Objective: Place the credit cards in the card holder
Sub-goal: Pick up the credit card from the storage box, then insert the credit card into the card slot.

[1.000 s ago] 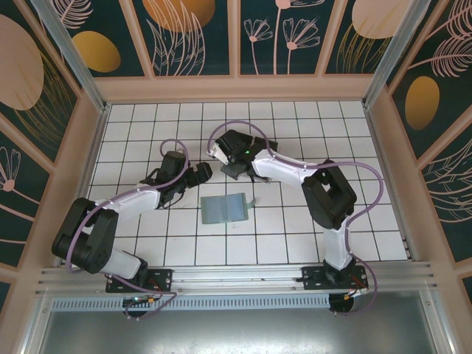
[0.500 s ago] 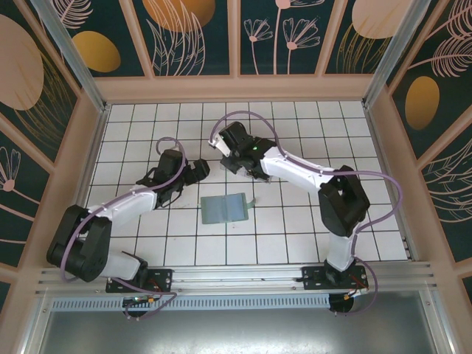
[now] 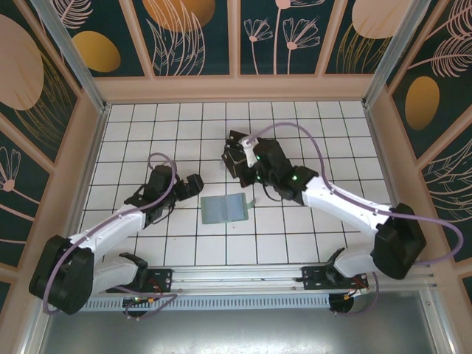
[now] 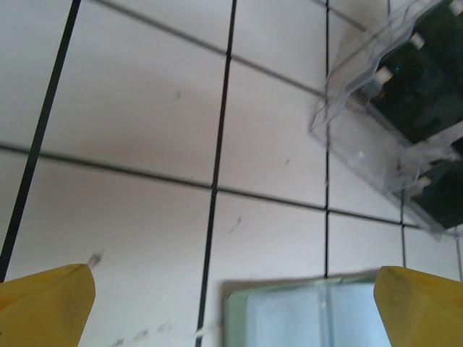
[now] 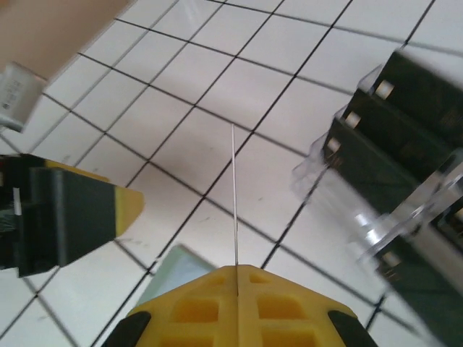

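The sage-green card holder (image 3: 225,209) lies flat on the tiles, its near corner showing under my right gripper (image 5: 236,269). That gripper is shut on one thin credit card (image 5: 234,195), seen edge-on as a pale line rising from the closed fingertips. It hovers above the holder's far edge (image 3: 245,171). More black credit cards (image 5: 405,137) stand in a clear rack. My left gripper (image 4: 231,307) is open, its yellow fingertips (image 4: 45,303) either side of the holder's edge (image 4: 311,318). It sits just left of the holder (image 3: 195,184).
The clear plastic slotted rack (image 4: 376,94) stands on the tiles just beyond the holder and close to the right gripper. The left gripper's finger (image 5: 79,213) reaches in from the left in the right wrist view. Wooden walls (image 3: 236,88) enclose the tiled floor.
The right arm swung its elbow out to the right and drew its gripper with the card back from the rack toward the holder. The left arm pulled back slightly toward the near left.
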